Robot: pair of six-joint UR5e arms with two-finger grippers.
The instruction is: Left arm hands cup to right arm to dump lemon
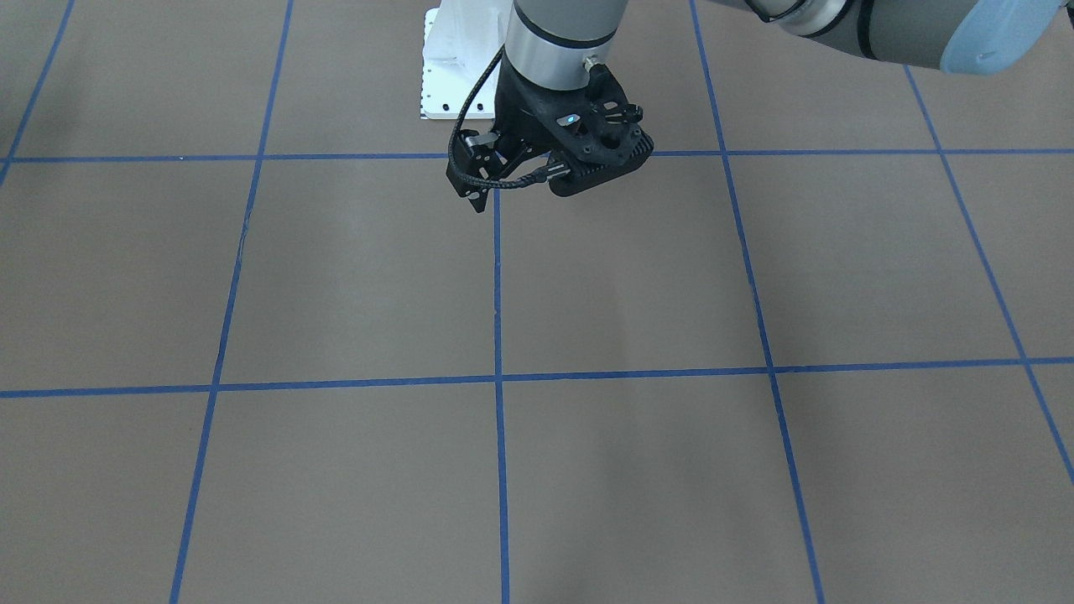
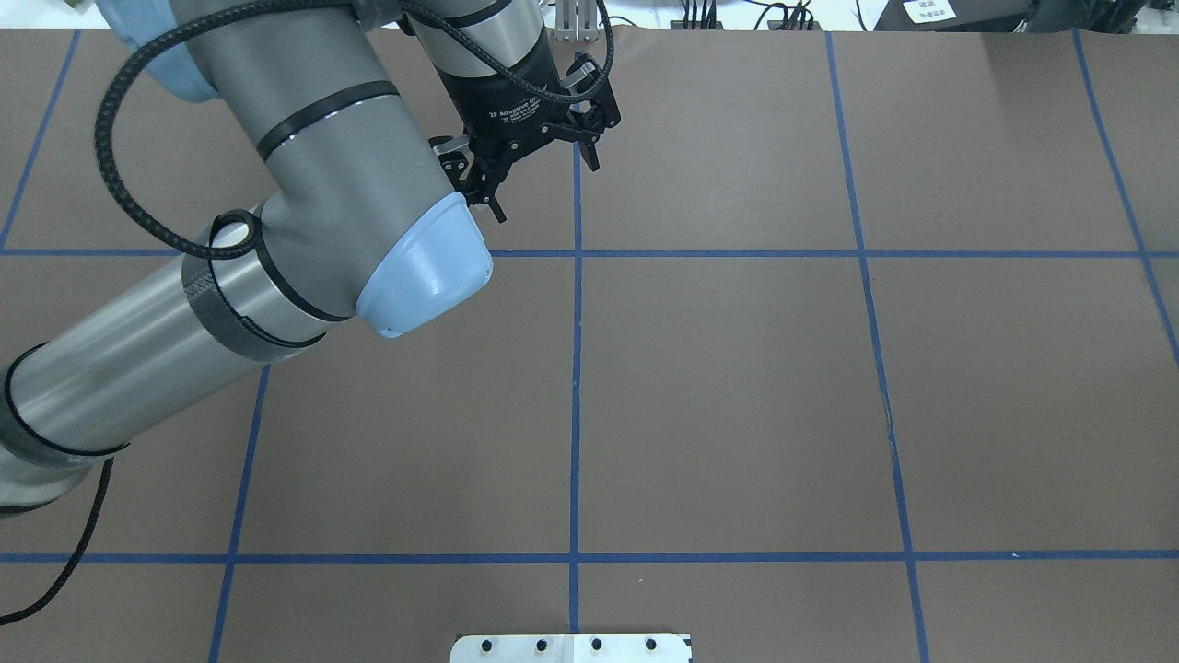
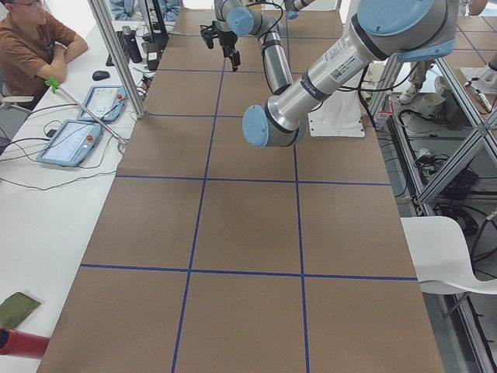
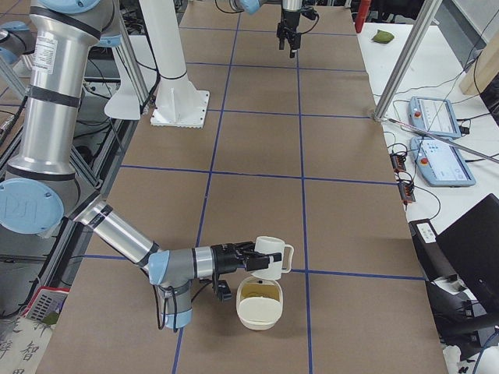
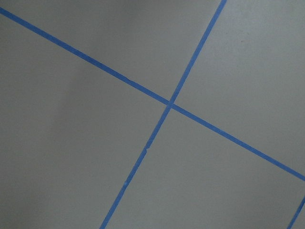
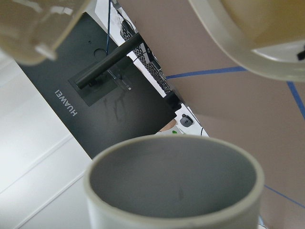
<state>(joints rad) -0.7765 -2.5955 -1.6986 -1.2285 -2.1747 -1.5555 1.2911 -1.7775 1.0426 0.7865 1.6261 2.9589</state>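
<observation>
White ceramic cup, cylindrical, handled, above round cream bowl

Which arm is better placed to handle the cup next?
Right. The cup is tipped on its side at the right gripper, just over the bowl. The left gripper is open and empty, far from both.

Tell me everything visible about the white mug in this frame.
The white mug looks ceramic, with one loop handle pointing away from the arm. It hangs off the table at the tip of the right pincer, just above a white bowl holding something yellowish; the grip itself is unclear. The wrist view shows its grey inside, which looks empty. No lettering is readable.
</observation>
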